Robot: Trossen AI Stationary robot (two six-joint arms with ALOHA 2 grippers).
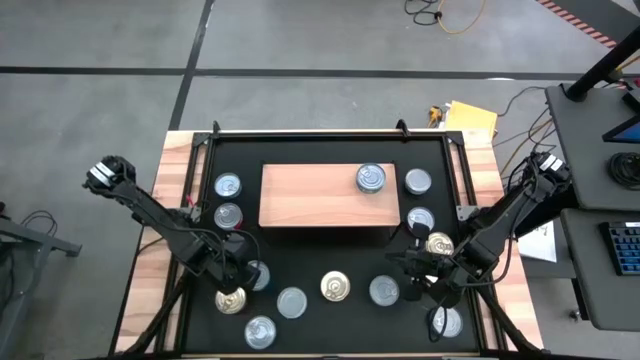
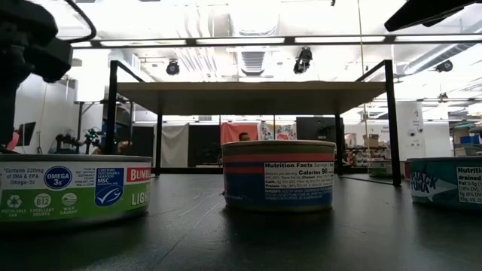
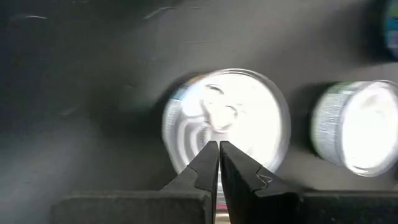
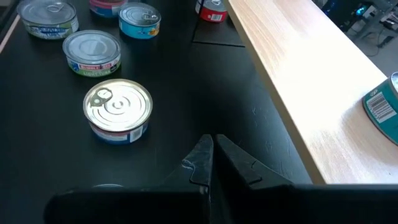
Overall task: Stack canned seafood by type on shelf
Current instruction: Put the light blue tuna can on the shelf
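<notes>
On black mat: round ribbed-lid tins point(image 1: 335, 287) | wood shelf point(image 1: 310, 195): one tin | both hands pinched closed, empty

One wooden shelf point(image 1: 310, 195) sits at the frame's center, with one tin point(image 1: 371, 179) on its upper right. On the black mat point(image 1: 320, 300) of the counter around it, twelve more tins show, three with gold lids point(image 1: 335, 287). Two robot arms reach in, one from each side.
</notes>
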